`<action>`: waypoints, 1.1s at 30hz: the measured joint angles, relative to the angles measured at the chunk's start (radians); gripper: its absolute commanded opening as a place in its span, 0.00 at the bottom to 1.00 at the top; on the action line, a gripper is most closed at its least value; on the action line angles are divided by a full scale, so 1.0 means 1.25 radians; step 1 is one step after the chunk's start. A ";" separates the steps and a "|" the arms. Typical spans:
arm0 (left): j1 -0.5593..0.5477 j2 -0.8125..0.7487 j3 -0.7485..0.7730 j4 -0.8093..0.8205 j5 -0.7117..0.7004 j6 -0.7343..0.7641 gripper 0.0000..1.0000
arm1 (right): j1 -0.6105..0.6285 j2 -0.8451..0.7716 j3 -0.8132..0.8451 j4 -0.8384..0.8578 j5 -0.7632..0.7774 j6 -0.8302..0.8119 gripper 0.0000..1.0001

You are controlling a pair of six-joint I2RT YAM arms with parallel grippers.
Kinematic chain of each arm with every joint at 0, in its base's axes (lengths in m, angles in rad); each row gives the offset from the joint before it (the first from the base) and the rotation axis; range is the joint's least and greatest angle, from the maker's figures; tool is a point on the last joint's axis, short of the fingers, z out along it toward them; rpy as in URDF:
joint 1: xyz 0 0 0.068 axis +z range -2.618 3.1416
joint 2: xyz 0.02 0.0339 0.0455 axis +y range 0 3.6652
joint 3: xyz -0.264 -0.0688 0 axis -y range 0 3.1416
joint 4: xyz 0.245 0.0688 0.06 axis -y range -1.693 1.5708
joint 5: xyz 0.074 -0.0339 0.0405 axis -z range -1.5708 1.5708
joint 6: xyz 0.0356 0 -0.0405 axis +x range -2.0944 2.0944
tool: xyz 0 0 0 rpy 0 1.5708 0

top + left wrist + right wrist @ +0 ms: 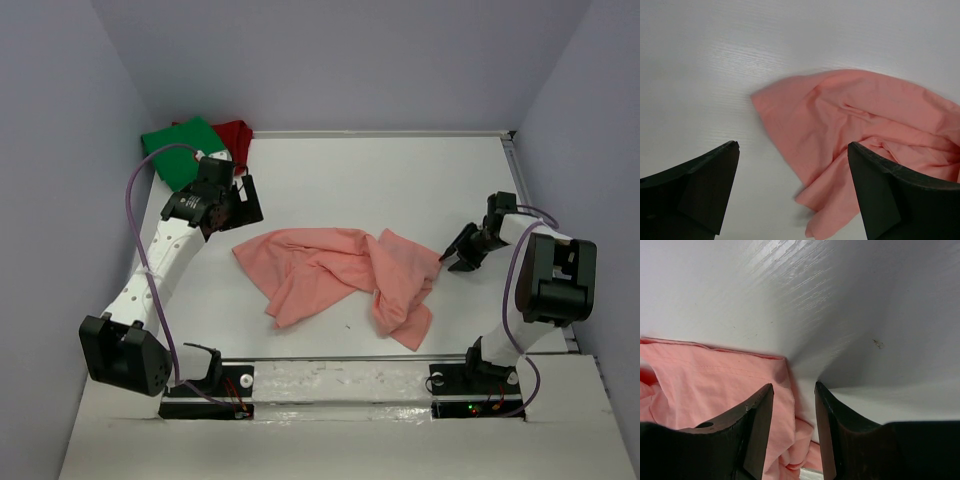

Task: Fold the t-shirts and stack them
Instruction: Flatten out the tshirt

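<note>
The salmon-pink t-shirt lies crumpled in the middle of the white table. A green t-shirt and a dark red t-shirt sit bunched in the far left corner. My left gripper hovers over the pink shirt's far left corner, open wide; in the left wrist view that t-shirt spreads below the left gripper. My right gripper is low at the shirt's right edge. In the right wrist view the right gripper stands partly open, and the shirt's hem runs into the gap unpinched.
Grey walls close in the table at the back and on both sides. The two arm bases stand at the near edge, with a purple cable looping off each arm. Bare table lies behind the pink shirt.
</note>
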 measured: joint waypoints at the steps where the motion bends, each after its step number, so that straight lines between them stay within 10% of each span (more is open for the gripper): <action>1: 0.000 0.001 0.000 0.000 0.000 0.000 0.99 | 0.000 0.001 0.000 0.004 -0.005 0.002 0.45; 10: 0.000 0.005 0.005 -0.009 -0.006 0.001 0.99 | 0.000 0.027 0.000 0.042 -0.070 0.025 0.40; 14: 0.000 0.005 0.006 -0.016 -0.012 0.001 0.99 | 0.000 0.043 0.000 0.062 -0.082 0.032 0.00; 24: 0.000 0.006 0.008 -0.019 -0.017 0.006 0.99 | 0.008 0.059 0.029 0.059 -0.098 0.030 0.00; 33: 0.000 0.049 0.015 -0.019 -0.022 0.010 0.99 | 0.137 0.159 0.440 -0.016 -0.251 0.009 0.00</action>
